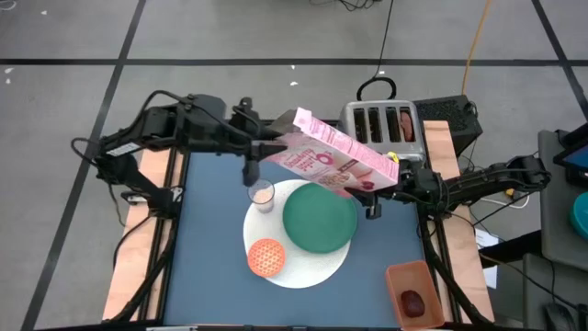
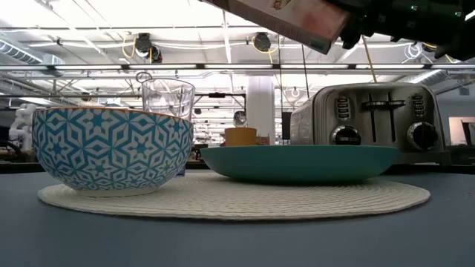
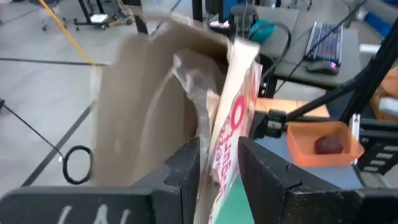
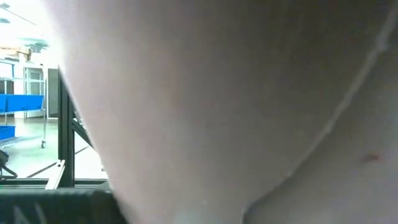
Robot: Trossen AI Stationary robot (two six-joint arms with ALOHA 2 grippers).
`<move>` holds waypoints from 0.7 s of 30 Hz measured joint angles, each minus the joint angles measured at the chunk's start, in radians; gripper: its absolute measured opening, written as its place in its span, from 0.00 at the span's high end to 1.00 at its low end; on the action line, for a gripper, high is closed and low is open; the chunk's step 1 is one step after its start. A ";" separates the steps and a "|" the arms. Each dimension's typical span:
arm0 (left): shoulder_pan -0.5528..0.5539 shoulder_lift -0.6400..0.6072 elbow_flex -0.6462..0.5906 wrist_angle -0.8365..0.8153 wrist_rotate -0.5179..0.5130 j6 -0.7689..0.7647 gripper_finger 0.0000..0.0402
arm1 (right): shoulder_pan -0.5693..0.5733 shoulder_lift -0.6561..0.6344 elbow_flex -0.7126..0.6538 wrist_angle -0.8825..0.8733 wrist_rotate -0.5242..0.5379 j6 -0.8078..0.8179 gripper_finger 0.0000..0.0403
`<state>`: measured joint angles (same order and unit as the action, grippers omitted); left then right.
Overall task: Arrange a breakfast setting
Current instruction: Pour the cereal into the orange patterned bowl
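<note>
Breakfast setting, high view: you had the round white mat [image 1: 303, 267] on the blue table [image 1: 207, 276], with the green plate [image 1: 319, 219], the small orange cereal bowl [image 1: 266, 257] and the small milk glass [image 1: 262, 195] all resting on it. The orange cup [image 1: 412, 292] with dark red food [image 1: 413, 302] sat apart, at the table's right front corner.
Cereal box, high view: your two arms held the pink cereal box [image 1: 335, 158] tilted in the air above the plate's far edge, probably to pour toward the bowl.
Left claw, high view: the left claw [image 1: 273, 147] met the box's upper end.
Right claw, high view: the right claw [image 1: 390, 179] sat at the box's lower end.
Toaster, high view: the silver toaster [image 1: 386, 124] stood behind, something reddish in one slot; you could not tell what.
Low view: bowl, glass and plate sat level on the mat; only the box's lower corner showed, cut off by the frame edge, and the right claw's dark fingers showed against it, the left claw's out of view.
Left wrist view: your left claw's fingers [image 3: 186, 165] pinched one flap of the opened box top, the inner bag showing beside it. The cup showed beyond.
Right wrist view: a pale surface pressed against the lens filled almost everything, so you saw no fingers; judging by the high view, the right claw gripped the box.
Hidden: no spoon or bagel showed in any view.
</note>
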<state>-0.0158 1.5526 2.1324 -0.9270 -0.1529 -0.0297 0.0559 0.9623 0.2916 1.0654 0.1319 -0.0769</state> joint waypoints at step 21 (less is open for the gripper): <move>-0.190 -0.463 -0.507 -0.117 -0.034 0.016 0.71 | 0.003 -0.005 -0.002 -0.023 -0.075 0.014 0.46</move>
<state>-0.2055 1.0893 1.6256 -1.0445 -0.1870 -0.0140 0.0586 0.9577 0.2901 1.0421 0.0570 -0.0630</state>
